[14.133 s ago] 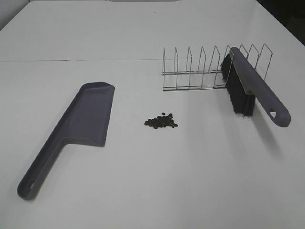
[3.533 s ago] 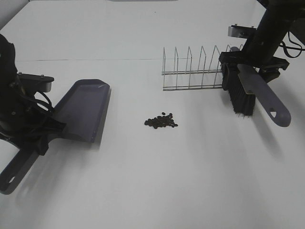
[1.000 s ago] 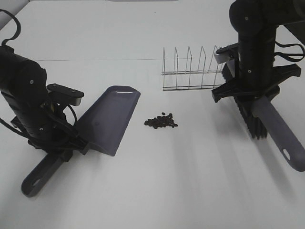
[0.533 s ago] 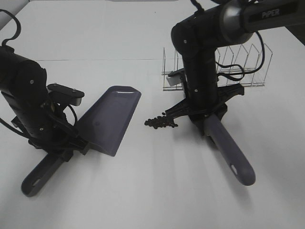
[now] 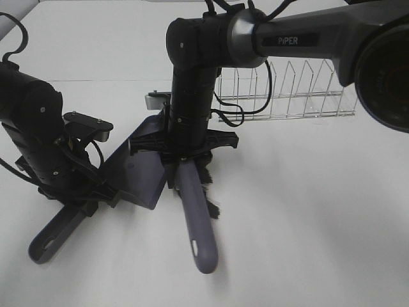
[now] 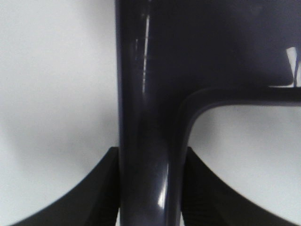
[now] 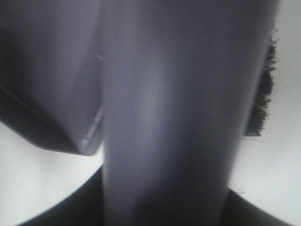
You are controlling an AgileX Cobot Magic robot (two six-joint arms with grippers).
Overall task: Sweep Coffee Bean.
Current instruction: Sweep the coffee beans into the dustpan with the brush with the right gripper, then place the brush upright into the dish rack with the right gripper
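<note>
My left gripper (image 5: 82, 201) is shut on the handle of the purple-grey dustpan (image 5: 133, 171), whose mouth faces right; the left wrist view shows the handle (image 6: 146, 132) between the dark fingers (image 6: 101, 188). My right gripper (image 5: 183, 158) has reached across the middle and is shut on the brush (image 5: 195, 224). Its black bristles (image 5: 209, 195) are at the dustpan's mouth, and its handle points at the table's front edge. The right wrist view shows the brush handle (image 7: 164, 117), the bristles (image 7: 263, 94) and the dustpan's edge (image 7: 51, 94). The coffee beans are hidden behind the right arm and brush.
A wire dish rack (image 5: 294, 89) stands at the back right on the white table (image 5: 319, 224). The right arm's forearm (image 5: 300, 38) stretches over the rack from the upper right.
My right gripper has swept the brush leftward from beside the bean pile to the dustpan's mouth. The beans, visible before, are now out of sight. The left arm and dustpan have also moved.
</note>
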